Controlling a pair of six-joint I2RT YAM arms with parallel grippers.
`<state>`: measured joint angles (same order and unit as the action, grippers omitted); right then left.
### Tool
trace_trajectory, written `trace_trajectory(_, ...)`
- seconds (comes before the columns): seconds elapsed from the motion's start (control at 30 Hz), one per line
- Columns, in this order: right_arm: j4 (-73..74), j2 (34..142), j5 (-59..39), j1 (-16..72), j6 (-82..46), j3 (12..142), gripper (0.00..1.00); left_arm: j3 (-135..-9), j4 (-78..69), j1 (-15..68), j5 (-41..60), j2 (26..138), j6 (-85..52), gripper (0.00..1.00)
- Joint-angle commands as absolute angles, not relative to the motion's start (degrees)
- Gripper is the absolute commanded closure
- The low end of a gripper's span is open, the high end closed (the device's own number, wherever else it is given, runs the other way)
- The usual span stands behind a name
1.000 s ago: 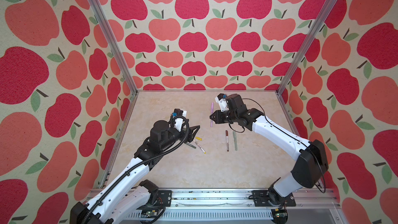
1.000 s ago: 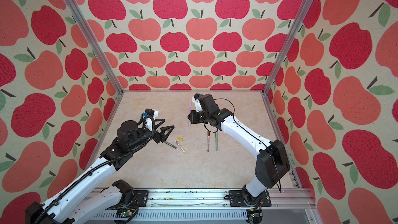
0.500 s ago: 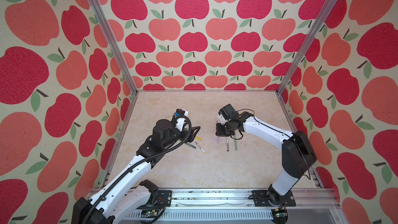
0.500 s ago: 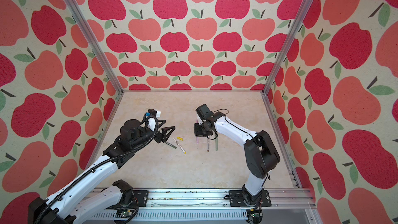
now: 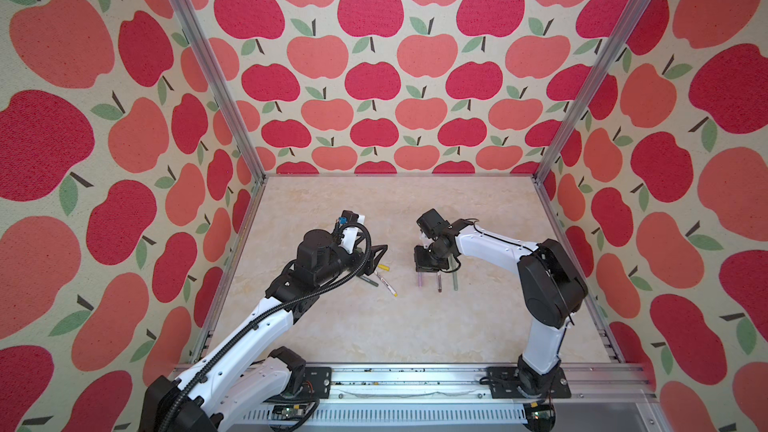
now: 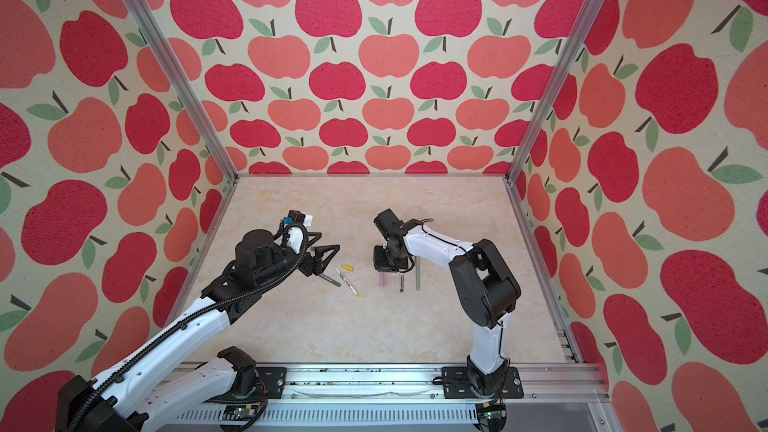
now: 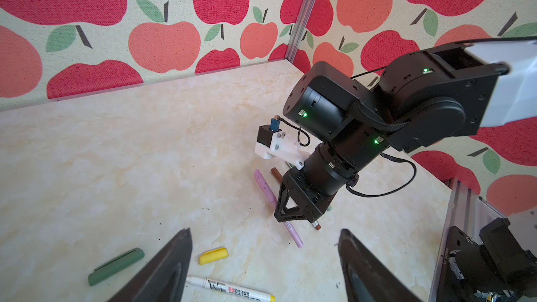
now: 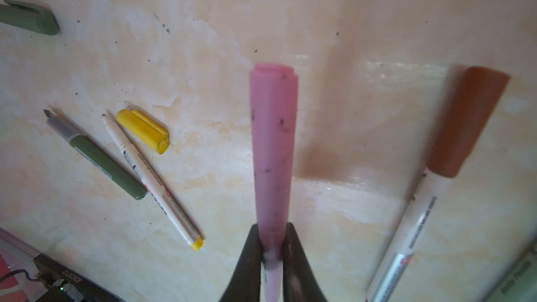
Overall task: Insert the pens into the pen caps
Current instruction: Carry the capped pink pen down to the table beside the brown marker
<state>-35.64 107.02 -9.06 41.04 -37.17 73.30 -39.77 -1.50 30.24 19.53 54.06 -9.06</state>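
Note:
My right gripper [image 8: 272,239] is shut on the lilac-pink pen [image 8: 273,146], which wears its pink cap and lies low along the table [image 5: 419,280] [image 6: 381,280]. Beside it lie a brown-capped pen [image 8: 467,123] [image 5: 439,284] and a sage green pen [image 5: 455,280] [image 6: 418,278]. My left gripper [image 7: 266,231] [image 5: 374,261] hangs open and holds nothing. Below it lie the loose yellow cap [image 7: 213,256] [image 5: 383,268] and the uncapped white-and-yellow pen [image 7: 231,287] [image 8: 151,181]. An uncapped dark green pen [image 8: 104,164] [image 6: 331,280] lies next to that pen. A green cap [image 7: 116,265] [image 8: 29,18] lies apart.
Apple-patterned walls close the cell on three sides, with metal posts [image 5: 582,89] in the back corners. A metal rail [image 5: 395,384] with both arm bases runs along the front edge. All pens and caps sit in the middle of the marble-look floor [image 5: 395,209].
My right gripper has come down from a raised pose, bringing the pink pen to the table beside the brown-capped pen. My left gripper stays open and has shifted only slightly.

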Motion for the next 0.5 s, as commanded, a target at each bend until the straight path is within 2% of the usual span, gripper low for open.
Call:
trace_trajectory(0.0,-36.30,108.26,-9.88,41.40,-39.09,72.34,0.94,-39.04,-2.20,29.93,20.40,54.09,-9.22,0.19)
trace_trajectory(0.47,-36.47,108.24,-9.20,41.27,-38.78,70.87,0.94,-38.94,-2.17,29.97,20.04,53.65,-9.32,0.18)
